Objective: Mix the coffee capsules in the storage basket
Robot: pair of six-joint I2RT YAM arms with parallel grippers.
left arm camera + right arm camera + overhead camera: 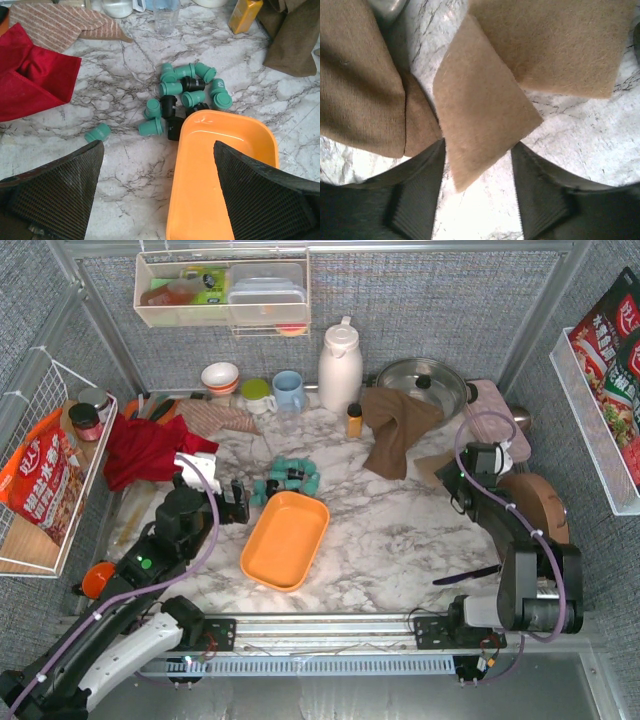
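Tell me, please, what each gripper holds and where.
Nothing is held: the left gripper stands open by the storage basket; the right gripper, open, only flanks a corner of the tan pad.

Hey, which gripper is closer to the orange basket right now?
Left. The left gripper hangs open just beside the storage basket's far-left corner, near the coffee capsules. The right gripper is far off to the right, over tan pads.

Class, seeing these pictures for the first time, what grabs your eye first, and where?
The bright orange storage basket sits empty at the middle of the marble table. Just beyond its far rim lies a cluster of teal and black coffee capsules, all outside it. A red cloth is bunched at the left.
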